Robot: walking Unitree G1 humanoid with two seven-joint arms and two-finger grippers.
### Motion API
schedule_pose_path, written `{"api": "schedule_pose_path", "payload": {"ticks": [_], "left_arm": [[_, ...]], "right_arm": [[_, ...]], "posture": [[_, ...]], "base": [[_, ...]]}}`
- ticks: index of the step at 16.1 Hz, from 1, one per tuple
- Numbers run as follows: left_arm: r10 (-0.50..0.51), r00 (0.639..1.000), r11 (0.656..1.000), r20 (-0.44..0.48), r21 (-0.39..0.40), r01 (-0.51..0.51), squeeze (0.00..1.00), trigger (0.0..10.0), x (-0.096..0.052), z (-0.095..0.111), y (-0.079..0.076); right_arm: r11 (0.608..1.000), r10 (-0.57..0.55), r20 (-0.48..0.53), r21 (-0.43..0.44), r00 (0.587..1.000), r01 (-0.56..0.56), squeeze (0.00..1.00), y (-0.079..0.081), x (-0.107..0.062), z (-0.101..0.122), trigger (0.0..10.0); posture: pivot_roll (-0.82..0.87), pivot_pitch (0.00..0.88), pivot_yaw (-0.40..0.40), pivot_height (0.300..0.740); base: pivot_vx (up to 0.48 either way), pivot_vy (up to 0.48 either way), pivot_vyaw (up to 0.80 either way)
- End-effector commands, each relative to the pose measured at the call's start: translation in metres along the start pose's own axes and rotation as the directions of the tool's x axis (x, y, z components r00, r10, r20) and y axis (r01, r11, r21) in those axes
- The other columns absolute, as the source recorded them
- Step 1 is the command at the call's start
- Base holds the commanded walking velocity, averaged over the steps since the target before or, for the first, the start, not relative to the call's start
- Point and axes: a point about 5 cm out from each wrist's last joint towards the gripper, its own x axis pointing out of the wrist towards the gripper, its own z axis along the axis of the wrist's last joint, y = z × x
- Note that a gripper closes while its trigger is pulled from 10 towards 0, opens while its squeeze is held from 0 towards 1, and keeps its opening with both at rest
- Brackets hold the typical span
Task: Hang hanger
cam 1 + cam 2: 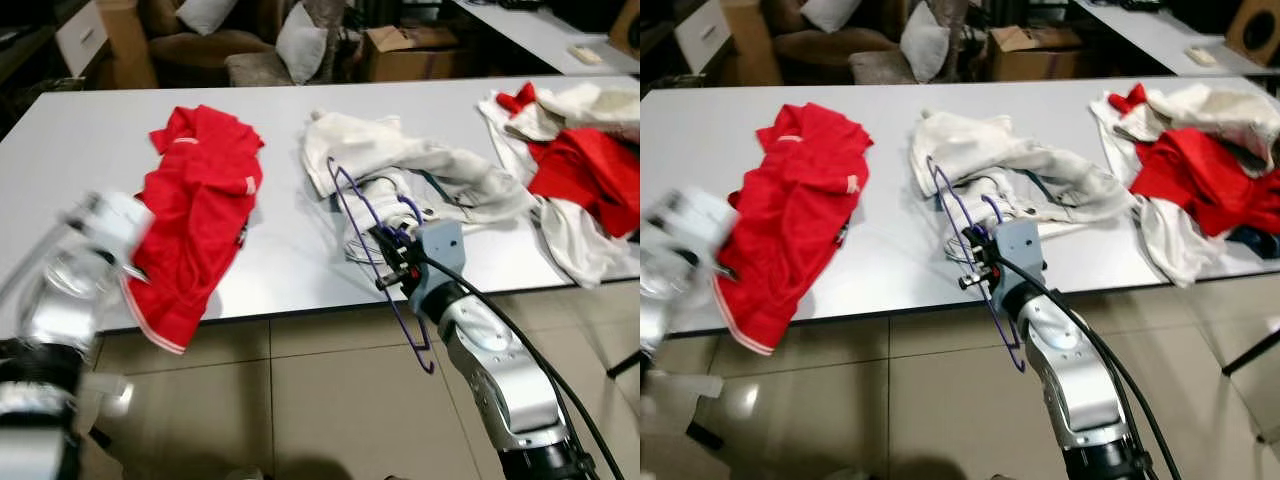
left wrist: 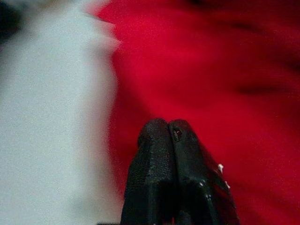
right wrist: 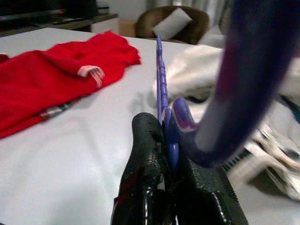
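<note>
A purple wire hanger (image 1: 372,258) stands on edge above the table's front edge, in front of a crumpled white garment (image 1: 400,165). My right gripper (image 1: 392,262) is shut on the hanger near its hook, and the purple bar (image 3: 161,89) runs up between the black fingers (image 3: 145,154). A red shirt (image 1: 200,200) lies on the table's left part and droops over the front edge. My left gripper (image 2: 169,129) is shut with nothing in it, right at the red shirt's (image 2: 215,75) lower edge; the left arm (image 1: 80,260) looks blurred.
The white table (image 1: 60,130) spans the view. A pile of red and white clothes (image 1: 580,150) sits at its right end. Tiled floor (image 1: 310,400) lies below. Behind the table are cushioned chairs (image 1: 250,50) and a cardboard box (image 1: 410,50).
</note>
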Motion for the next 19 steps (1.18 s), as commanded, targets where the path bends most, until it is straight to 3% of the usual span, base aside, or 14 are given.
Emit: {"api": "schedule_pose_path", "payload": {"ticks": [1,2,3,4,7,9,10,11,12,13,14,17,19], "left_arm": [[-0.207,0.977,0.977,0.055,-0.032,0.209,0.0,0.0,0.006,0.021,-0.039],[-0.295,0.953,0.953,0.065,-0.049,0.299,0.0,0.0,0.008,0.026,-0.058],[-0.315,0.943,0.943,0.109,-0.077,0.324,0.0,0.0,0.011,0.036,-0.067],[-0.297,0.928,0.933,0.224,-0.141,0.332,0.0,0.0,0.016,0.061,-0.077],[-0.223,0.908,0.926,0.355,-0.213,0.311,0.0,0.0,0.016,0.087,-0.071],[-0.138,0.917,0.95,0.375,-0.212,0.23,0.0,0.0,0.012,0.089,-0.051],[-0.086,0.933,0.96,0.349,-0.223,0.172,0.0,3.1,0.006,0.08,-0.035],[-0.058,0.941,0.963,0.332,-0.23,0.141,0.0,6.9,0.003,0.075,-0.028],[0.034,0.96,0.96,0.278,-0.275,0.046,0.0,10.0,-0.008,0.06,-0.01],[0.055,0.964,0.947,0.261,-0.321,0.033,0.03,10.0,-0.012,0.053,-0.005],[0.131,0.969,0.911,0.211,-0.412,-0.034,1.0,10.0,-0.022,0.036,0.007],[0.199,0.97,0.813,0.143,-0.576,-0.082,1.0,10.0,-0.037,0.002,0.011],[0.199,0.971,0.716,0.133,-0.697,-0.051,1.0,10.0,-0.038,-0.008,0.007]], "right_arm": [[1.0,0.02,-0.016,-0.01,1.0,-0.02,0.0,0.003,0.003,0.0,10.0],[1.0,0.02,-0.016,-0.012,1.0,-0.02,0.0,0.004,0.003,0.0,10.0],[1.0,0.018,-0.015,-0.015,1.0,-0.018,0.0,0.003,0.002,0.0,10.0],[1.0,0.009,-0.014,-0.02,1.0,-0.01,0.0,0.001,0.001,0.0,10.0],[1.0,0.0,-0.012,-0.022,1.0,-0.001,0.0,0.001,-0.001,0.001,10.0],[1.0,0.0,-0.015,-0.022,1.0,0.0,0.0,0.001,-0.005,-0.001,10.0],[1.0,0.004,-0.021,-0.021,1.0,-0.004,0.0,0.0,-0.007,-0.002,10.0],[1.0,0.006,-0.023,-0.021,1.0,-0.006,0.0,0.0,-0.007,-0.003,10.0],[1.0,0.01,-0.028,-0.02,1.0,-0.01,0.0,-0.001,-0.008,-0.004,10.0],[1.0,0.012,-0.03,-0.019,0.999,-0.012,0.0,-0.001,-0.009,-0.005,10.0],[1.0,0.017,-0.033,-0.019,0.999,-0.018,0.0,-0.001,-0.009,-0.006,10.0],[1.0,0.022,-0.037,-0.018,0.999,-0.023,0.0,-0.002,-0.009,-0.008,10.0],[0.999,0.027,-0.038,-0.021,0.999,-0.028,0.0,-0.002,-0.009,-0.007,10.0]], "posture": [[-0.02,0.0,-0.011,0.74],[-0.02,0.0,-0.01,0.74],[-0.03,0.0,-0.006,0.74],[-0.05,0.0,0.0,0.74],[-0.06,0.0,0.005,0.74],[-0.06,0.0,0.003,0.74],[-0.05,0.0,0.001,0.74],[-0.05,0.0,0.002,0.74],[-0.04,0.0,0.0,0.74],[-0.03,0.0,-0.002,0.74],[-0.02,0.0,-0.005,0.74],[-0.02,0.0,-0.011,0.74],[-0.03,0.0,-0.008,0.74]], "base": [[0.0,0.0,0.0],[0.0,0.0,0.0],[0.0,0.0,0.0],[0.0,0.0,0.0],[0.0,0.0,0.0],[0.0,0.0,0.0],[0.0,0.0,0.0],[0.0,0.0,0.0],[0.0,0.0,0.0],[0.0,0.0,0.0],[0.0,0.0,0.0],[0.0,0.0,0.0],[0.0,0.0,0.0]]}}
